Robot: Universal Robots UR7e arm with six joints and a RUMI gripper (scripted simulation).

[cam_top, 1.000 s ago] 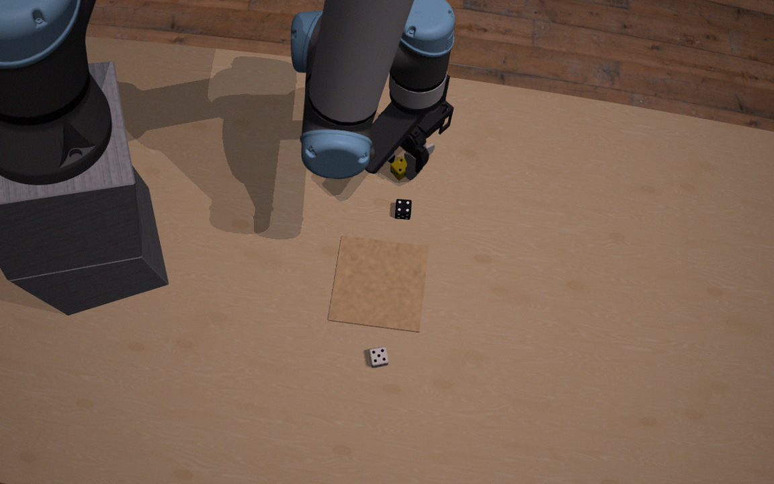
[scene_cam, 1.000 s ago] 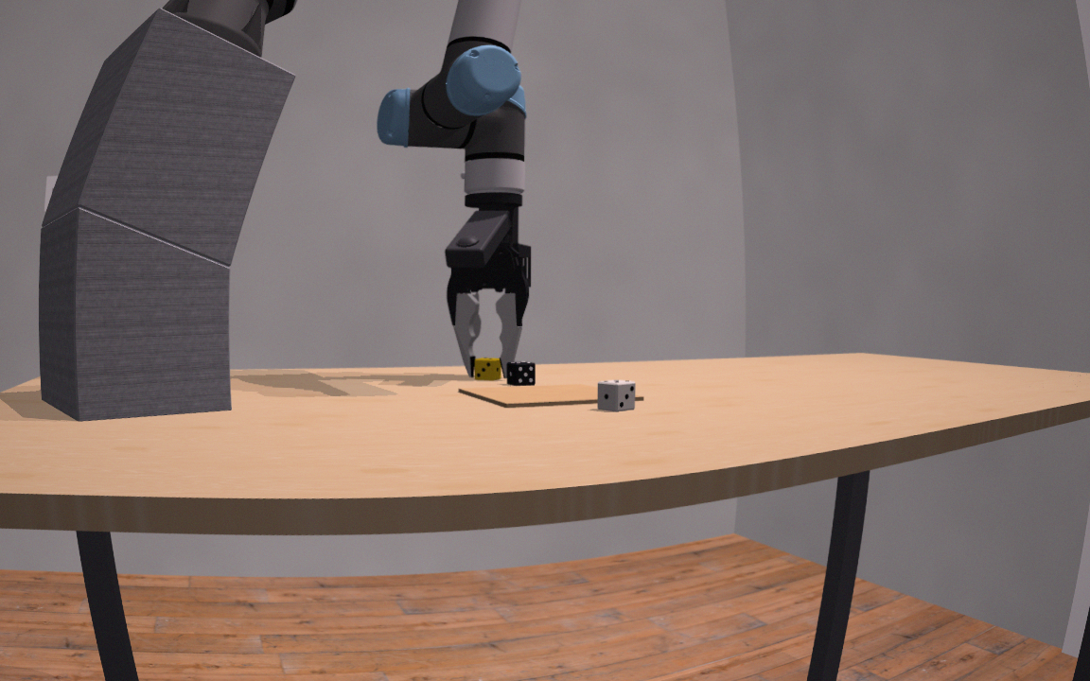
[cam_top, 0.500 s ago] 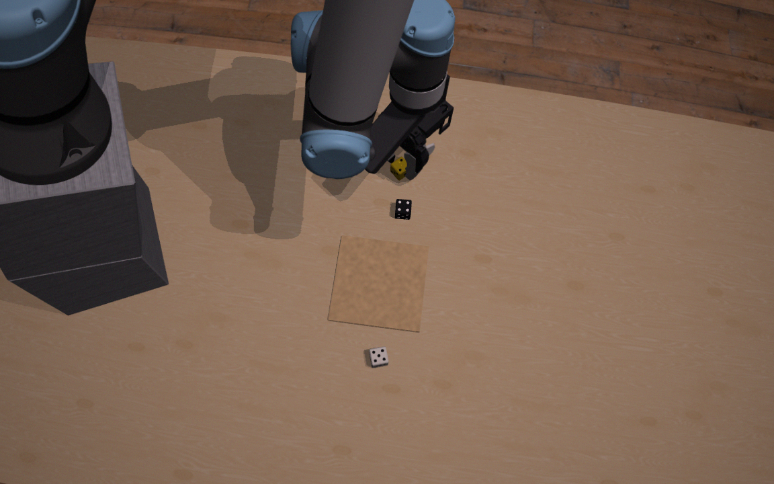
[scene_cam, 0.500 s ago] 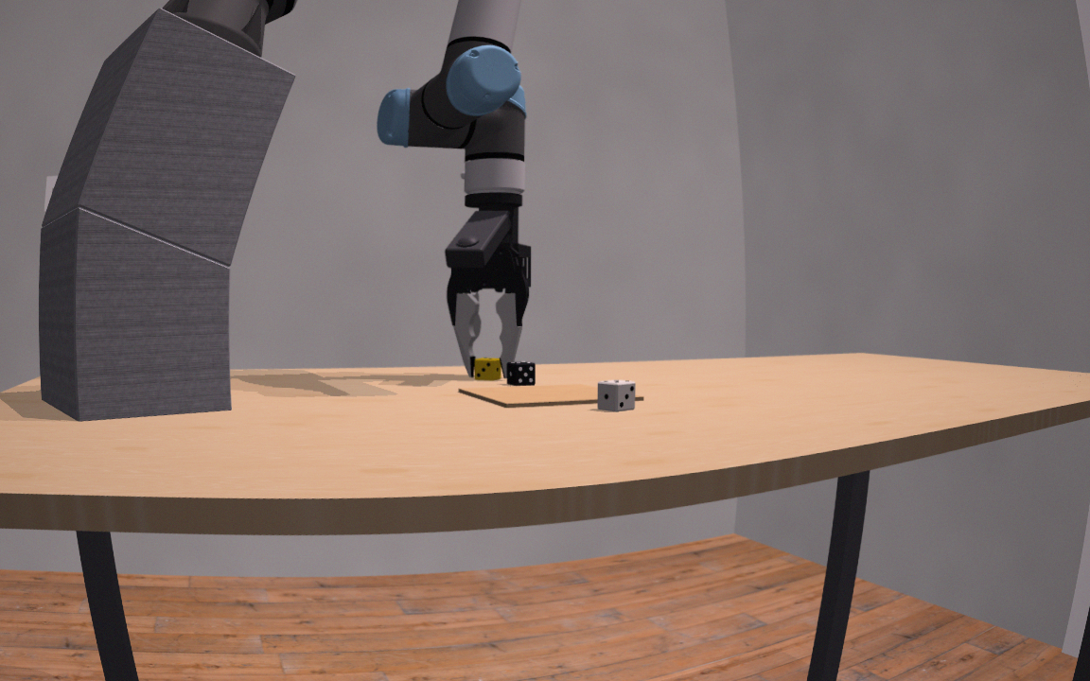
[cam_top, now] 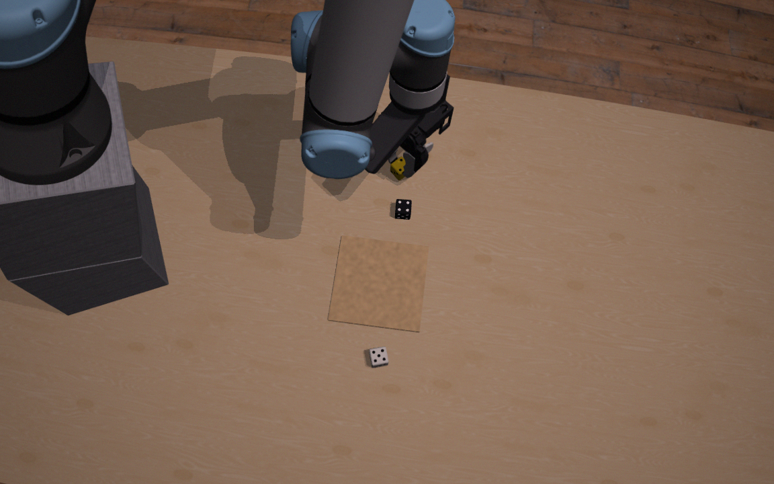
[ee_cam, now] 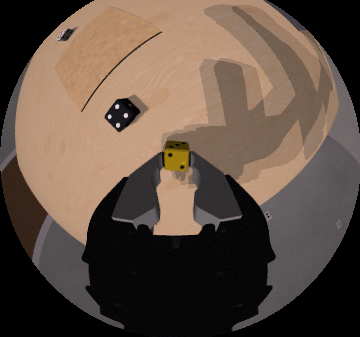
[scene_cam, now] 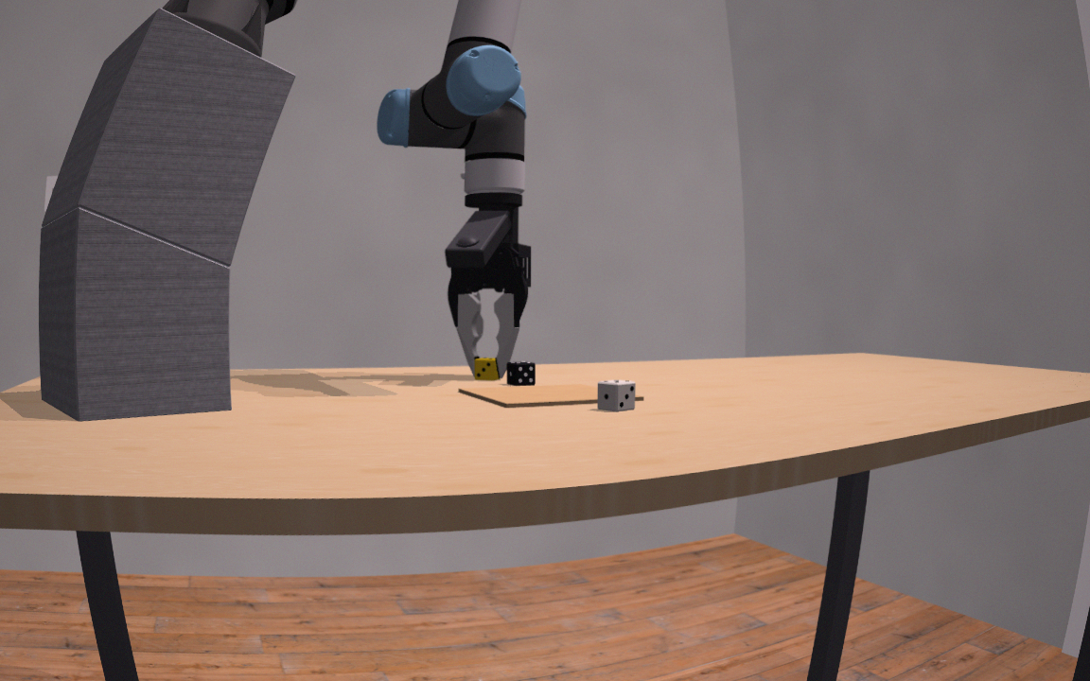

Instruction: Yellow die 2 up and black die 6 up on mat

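My gripper (cam_top: 400, 167) (scene_cam: 488, 371) (ee_cam: 176, 152) points down and is shut on the yellow die (scene_cam: 486, 368) (ee_cam: 176, 160), with a fingertip on each side, at table height behind the mat. The die's upper face shows 2; it looks slightly tilted in the exterior view. The black die (cam_top: 403, 208) (scene_cam: 520, 373) (ee_cam: 121, 114) sits flat on the table with 4 on top, between the yellow die and the mat (cam_top: 379, 282) (scene_cam: 523, 395) (ee_cam: 102, 52). The white die (cam_top: 379, 356) (scene_cam: 616, 395) (ee_cam: 65, 34) sits flat with 5 on top, off the mat's opposite side.
The grey pedestal (cam_top: 71, 240) (scene_cam: 142, 313) under the arm's base stands on the left of the top and exterior views. The black die is close to my gripper, on the mat side. The table's far edge lies behind the gripper in the top view.
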